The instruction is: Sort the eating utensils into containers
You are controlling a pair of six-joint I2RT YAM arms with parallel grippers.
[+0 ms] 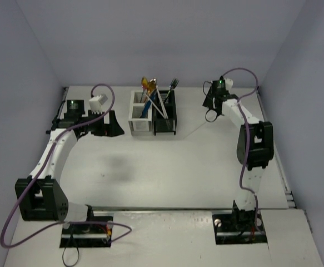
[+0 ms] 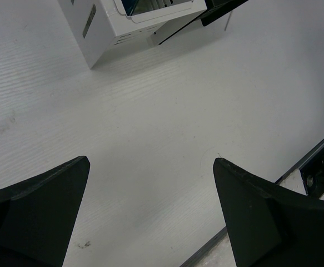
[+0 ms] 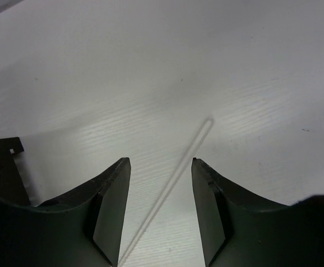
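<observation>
The white caddy [image 1: 140,118] and the black caddy [image 1: 165,119] stand joined at the back middle of the table, holding gold, blue and silver utensils [image 1: 149,89] and a pale stick. In the left wrist view the white caddy [image 2: 103,30] is at the top. A clear thin stick [image 3: 175,178] lies flat on the table, running diagonally between the jaws of my right gripper [image 3: 160,162], which is open above it. My left gripper [image 2: 150,162] is open and empty over bare table, left of the caddies [image 1: 103,123].
Purple cables [image 1: 104,95] loop off both arms. The table's front edge rail [image 2: 317,161] shows in the left wrist view. A dark part [image 3: 3,167] shows at the left of the right wrist view. Walls close the back and sides.
</observation>
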